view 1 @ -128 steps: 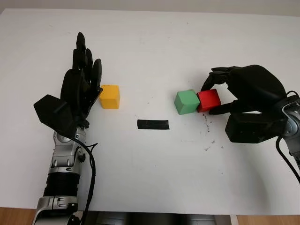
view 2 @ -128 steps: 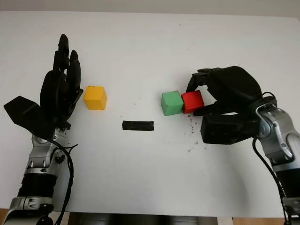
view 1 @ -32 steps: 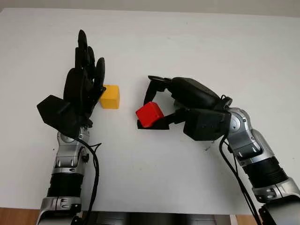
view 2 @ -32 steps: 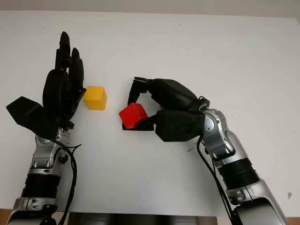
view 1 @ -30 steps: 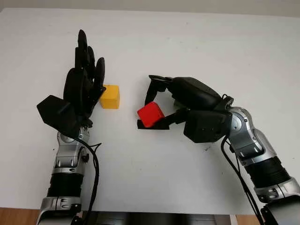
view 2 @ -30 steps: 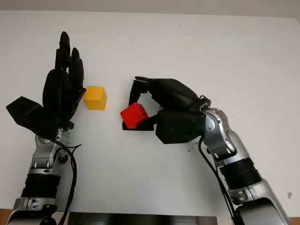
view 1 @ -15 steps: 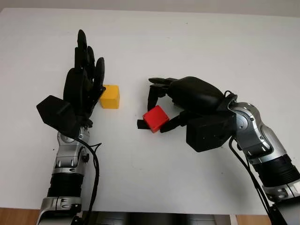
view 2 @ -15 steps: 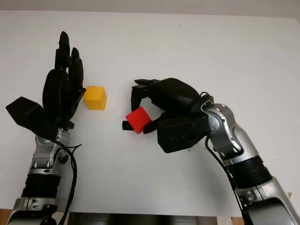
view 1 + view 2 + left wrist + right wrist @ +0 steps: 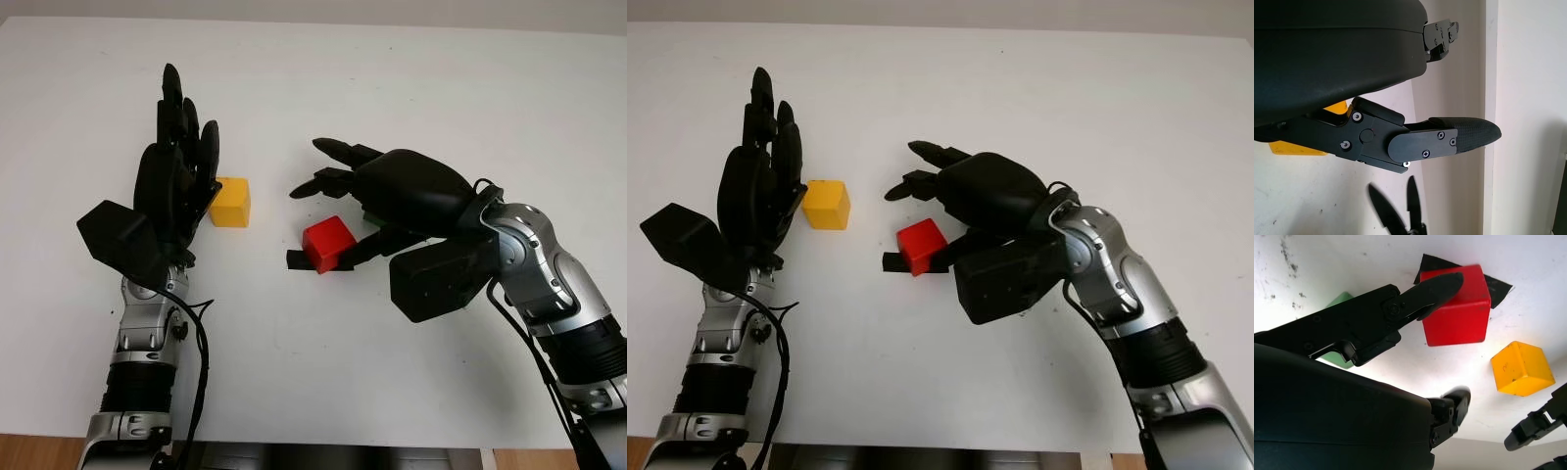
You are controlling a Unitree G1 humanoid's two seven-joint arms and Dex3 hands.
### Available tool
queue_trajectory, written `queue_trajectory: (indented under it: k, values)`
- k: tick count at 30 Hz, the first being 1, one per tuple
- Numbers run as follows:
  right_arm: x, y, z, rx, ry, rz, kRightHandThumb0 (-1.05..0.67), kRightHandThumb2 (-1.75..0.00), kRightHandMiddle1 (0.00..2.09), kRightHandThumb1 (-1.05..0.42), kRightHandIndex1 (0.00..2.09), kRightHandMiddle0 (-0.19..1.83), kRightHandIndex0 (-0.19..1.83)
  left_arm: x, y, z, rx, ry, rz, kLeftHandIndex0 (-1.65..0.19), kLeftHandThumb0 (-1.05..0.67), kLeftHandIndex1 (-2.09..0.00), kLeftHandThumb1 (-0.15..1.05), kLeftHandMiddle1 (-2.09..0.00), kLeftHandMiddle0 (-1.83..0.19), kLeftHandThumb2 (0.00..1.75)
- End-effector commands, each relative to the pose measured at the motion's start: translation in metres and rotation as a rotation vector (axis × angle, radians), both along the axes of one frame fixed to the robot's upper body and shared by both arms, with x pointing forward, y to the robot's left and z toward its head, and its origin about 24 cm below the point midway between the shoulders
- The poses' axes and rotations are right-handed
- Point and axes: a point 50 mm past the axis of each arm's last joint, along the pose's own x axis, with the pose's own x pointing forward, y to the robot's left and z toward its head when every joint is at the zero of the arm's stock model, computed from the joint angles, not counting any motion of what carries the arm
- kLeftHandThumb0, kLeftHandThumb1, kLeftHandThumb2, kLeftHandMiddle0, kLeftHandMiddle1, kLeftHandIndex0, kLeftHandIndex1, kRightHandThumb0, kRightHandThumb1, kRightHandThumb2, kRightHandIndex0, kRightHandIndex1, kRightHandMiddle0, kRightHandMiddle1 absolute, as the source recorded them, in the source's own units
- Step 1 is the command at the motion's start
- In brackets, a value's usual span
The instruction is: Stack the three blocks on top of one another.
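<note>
Near the middle of the white table (image 9: 411,78), the red block (image 9: 328,243) sits on a strip of black tape (image 9: 296,259), released. Over it the right hand (image 9: 377,201) hovers open, one finger alongside the block's near face. Partly hidden under that hand's palm lies the green block (image 9: 1337,328). Well to the left, the yellow block (image 9: 230,202) stands just beside the upright, open left hand (image 9: 176,186).

- red block (image 9: 328,242)
- yellow block (image 9: 230,202)
- green block (image 9: 1337,328), mostly hidden
- black tape (image 9: 893,261)
- white table (image 9: 392,88), dark smudges
- black left hand (image 9: 176,176), black right hand (image 9: 392,196), silver forearms
</note>
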Motion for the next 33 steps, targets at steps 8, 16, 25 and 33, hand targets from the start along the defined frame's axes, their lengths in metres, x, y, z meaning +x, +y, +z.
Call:
queue_trajectory:
  k: [8,16,25,33]
  values:
    - [-0.011,-0.012,0.034,0.312,-0.058,-0.016,-0.83,-0.18,0.03,-1.04,0.03,-0.15,-0.14,-0.003,0.008,0.000,0.049,-0.001,0.027,0.17,-0.77,-0.04,1.05,-0.05,0.17,0.50]
    - [-0.011,-0.054,0.037,0.730,-0.049,-0.288,-0.71,-0.46,0.13,-1.05,0.11,0.06,0.04,-0.002,0.031,0.009,0.224,-0.047,0.091,0.12,-0.73,-0.07,1.05,-0.07,0.12,0.49]
    - [-0.012,-0.081,0.025,0.908,0.186,-0.369,-0.85,-0.64,0.00,-1.05,0.00,-0.19,-0.19,0.003,0.060,0.028,0.614,-0.080,0.253,-0.10,-0.74,-0.11,1.05,-0.08,-0.09,0.31]
    - [-0.016,-0.092,0.013,1.091,0.285,-0.378,-0.79,-0.63,0.00,-1.05,0.00,-0.19,-0.19,0.009,0.072,0.049,0.982,-0.129,0.290,-0.32,-0.81,-0.10,1.05,-0.04,-0.20,0.10]
